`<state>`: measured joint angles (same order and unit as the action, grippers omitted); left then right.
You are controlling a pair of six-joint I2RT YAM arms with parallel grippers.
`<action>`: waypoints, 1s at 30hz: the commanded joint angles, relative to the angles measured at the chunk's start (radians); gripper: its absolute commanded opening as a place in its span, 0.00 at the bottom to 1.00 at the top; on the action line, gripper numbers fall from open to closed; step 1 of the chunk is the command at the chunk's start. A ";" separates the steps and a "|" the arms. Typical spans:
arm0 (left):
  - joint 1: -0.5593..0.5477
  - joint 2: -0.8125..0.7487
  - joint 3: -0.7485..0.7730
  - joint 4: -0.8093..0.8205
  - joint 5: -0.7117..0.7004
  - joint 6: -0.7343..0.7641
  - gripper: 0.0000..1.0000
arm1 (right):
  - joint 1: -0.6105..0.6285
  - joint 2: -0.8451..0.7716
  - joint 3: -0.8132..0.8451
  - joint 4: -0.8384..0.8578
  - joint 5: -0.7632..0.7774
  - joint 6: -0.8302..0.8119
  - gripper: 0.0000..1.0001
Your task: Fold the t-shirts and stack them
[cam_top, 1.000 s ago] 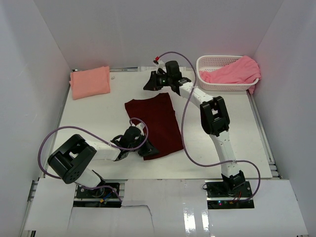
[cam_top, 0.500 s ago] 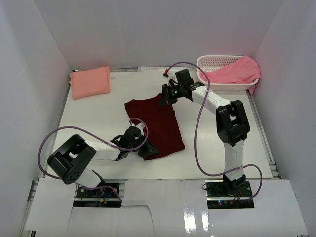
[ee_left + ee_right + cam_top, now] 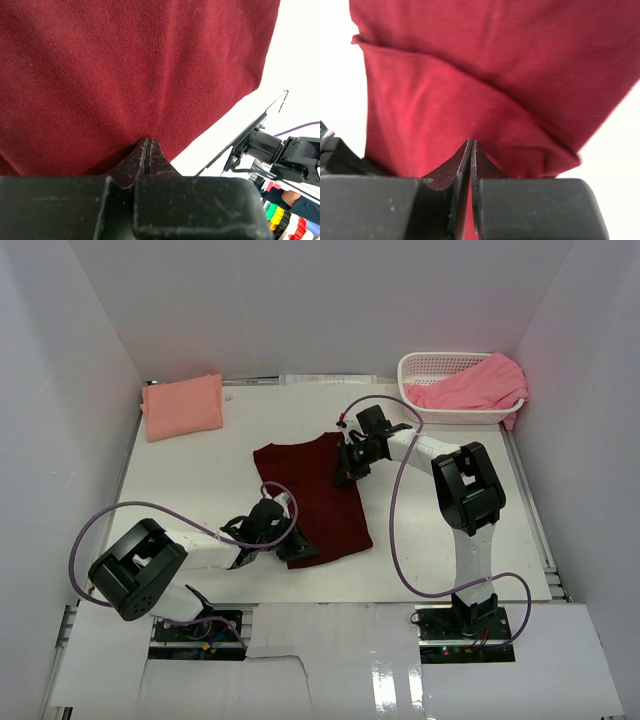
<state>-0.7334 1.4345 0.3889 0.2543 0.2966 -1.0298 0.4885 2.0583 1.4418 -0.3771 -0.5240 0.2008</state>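
Maroon t-shirt point(image 3: 318, 498) lies partly folded mid-bench point(image 3: 200, 480). At the far right a white lattice basket point(image 3: 421, 364) holds the pink t-shirt point(image 3: 480, 385). The salmon t-shirt point(image 3: 182, 407) sits folded at the far left corner. The right hand point(image 3: 471, 145) is pressed together, near the maroon cloth's far right edge. The left hand point(image 3: 146, 142) presses on it near its near edge.

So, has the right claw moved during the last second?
Yes. The right claw came toward the arm bases, from level with the basket to well nearer, holding nothing.
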 commanded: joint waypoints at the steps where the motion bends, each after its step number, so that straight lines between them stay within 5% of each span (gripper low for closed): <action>1: -0.012 -0.002 -0.054 -0.188 -0.037 0.034 0.00 | 0.001 0.026 0.002 0.003 0.073 -0.011 0.08; 16: 0.046 -0.103 -0.077 -0.306 -0.068 0.028 0.00 | -0.050 -0.049 -0.168 -0.057 0.257 0.026 0.08; 30: 0.069 -0.120 -0.085 -0.329 -0.076 0.039 0.00 | -0.051 -0.135 -0.132 -0.002 0.110 0.046 0.08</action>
<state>-0.6731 1.3010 0.3515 0.0883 0.2794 -1.0325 0.4515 1.9705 1.2793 -0.3748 -0.4088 0.2588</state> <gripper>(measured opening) 0.022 0.078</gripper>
